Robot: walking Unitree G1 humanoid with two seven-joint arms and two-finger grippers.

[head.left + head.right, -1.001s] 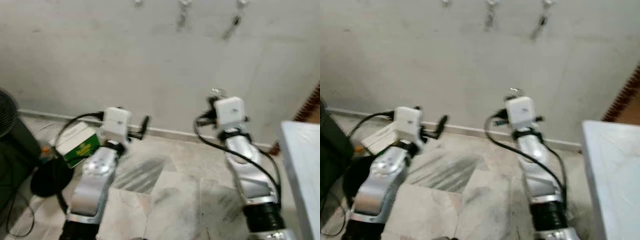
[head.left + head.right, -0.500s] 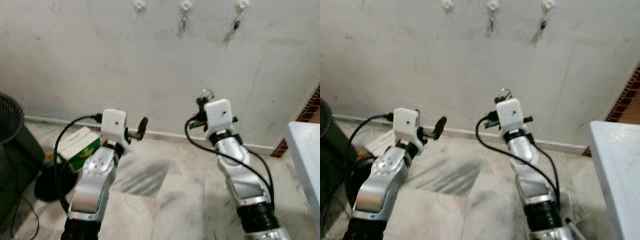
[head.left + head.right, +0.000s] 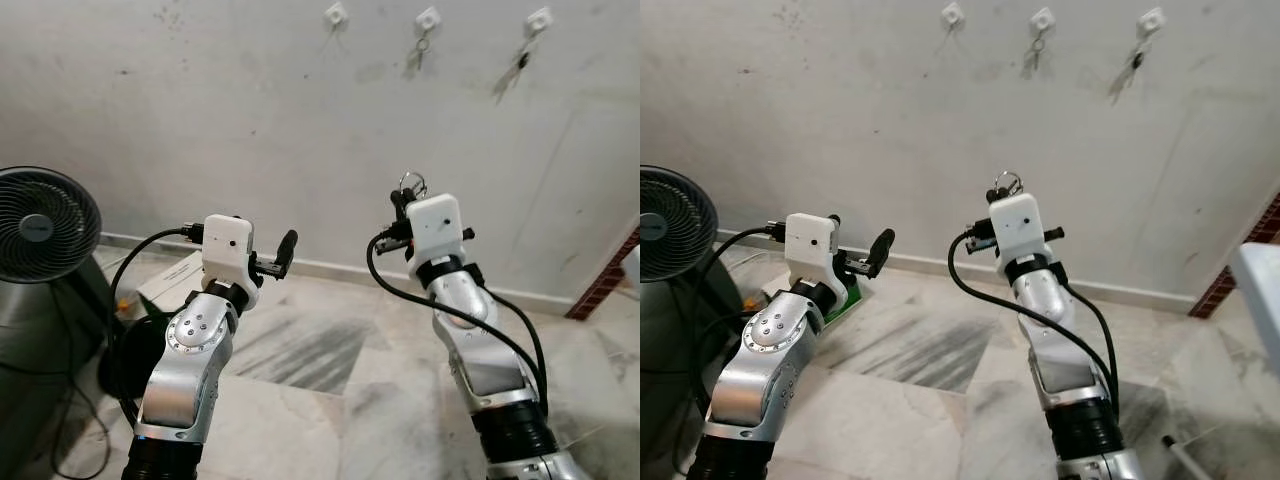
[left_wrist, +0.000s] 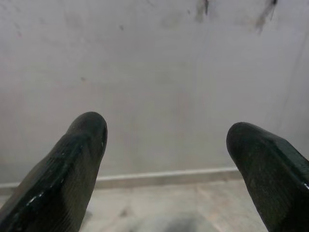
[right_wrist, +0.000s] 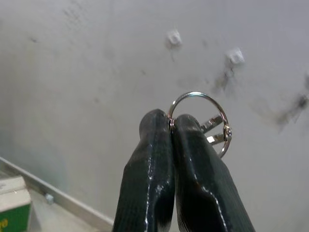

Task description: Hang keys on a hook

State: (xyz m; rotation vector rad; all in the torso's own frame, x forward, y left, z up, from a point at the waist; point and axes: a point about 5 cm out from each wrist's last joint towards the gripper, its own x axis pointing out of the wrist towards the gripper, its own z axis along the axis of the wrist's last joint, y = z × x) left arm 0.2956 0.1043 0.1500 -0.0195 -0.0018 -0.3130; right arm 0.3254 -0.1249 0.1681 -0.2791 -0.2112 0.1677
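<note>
The keys [image 5: 212, 130] hang on a thin metal ring nipped between the tips of the right end effector [image 5: 171, 126], whose two black fingers are pressed together on the ring alone; the ring stands up above the fingertips with the key blades dangling beside it. Well above and beyond that end effector sit three white hooks on the wall [image 3: 200, 120]; the leftmost hook [image 3: 335, 14] looks bare, while the middle hook [image 3: 427, 19] and the right hook [image 3: 538, 19] each carry something dark. The grip is shallow, so a jolt could twist the ring or let it slip out; a tilted ring could miss the small peg. The left end effector [image 4: 166, 145] is spread wide and empty. Compared with half a second ago, the hooks sit lower in the head view and a fan [image 3: 45, 225] shows more fully, so the camera has shifted.
</note>
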